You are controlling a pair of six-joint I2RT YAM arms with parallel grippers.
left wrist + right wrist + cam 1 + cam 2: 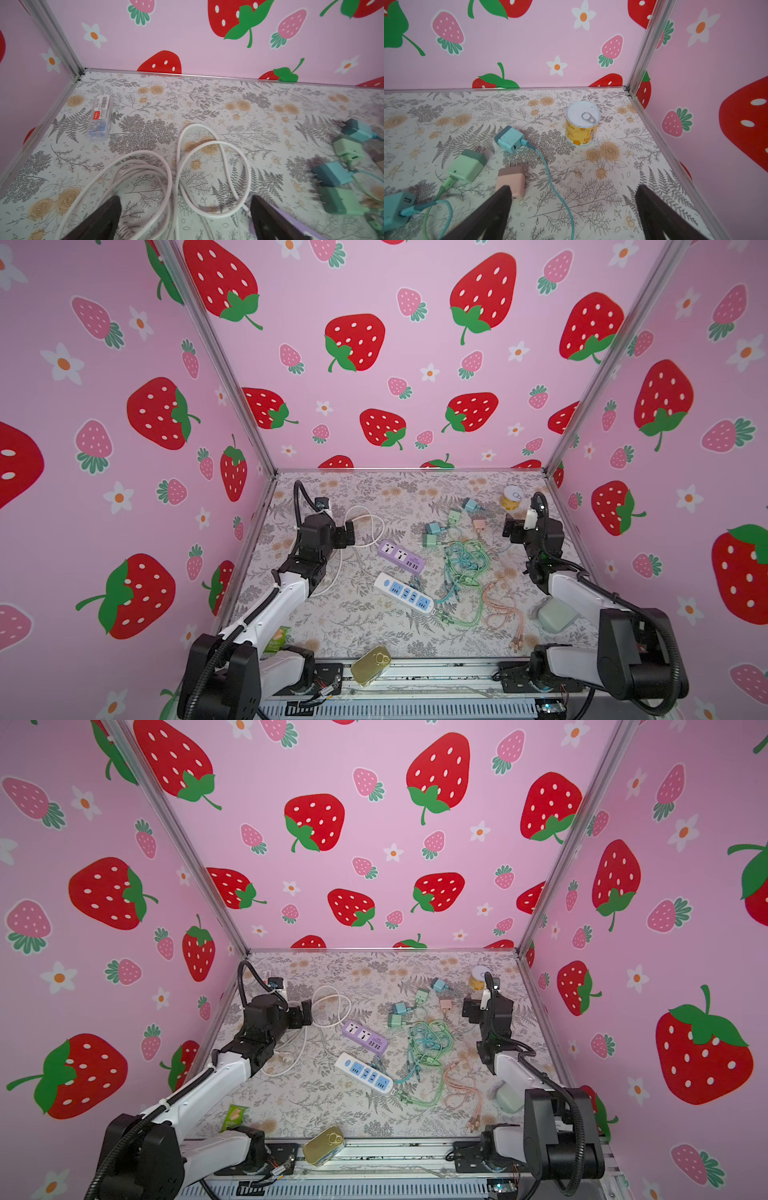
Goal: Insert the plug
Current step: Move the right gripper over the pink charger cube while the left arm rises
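Both grippers spread wide, nothing held. Left gripper (186, 200) hung over white cable (208, 143) loops near tabletop's left edge. Right gripper (574, 188) toward far right corner, just beside pink plug (511, 180); contact unclear. Purple power strip (401, 557) mid-tabletop.

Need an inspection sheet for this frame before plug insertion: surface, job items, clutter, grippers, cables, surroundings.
Surface: floral-print tabletop, crowded in the middle and right.
Job's things: purple power strip and white-blue power strip mid-table; charger plugs loose beyond them.
Clutter: yellow can, gold tin, green packet, clear box.
Grippers: left gripper open, empty, over white cord; right gripper open, empty, by the plugs.
Cables: white cord looped; green and teal cables tangled; pink cable beside them.
Surroundings: strawberry-print walls on three sides.
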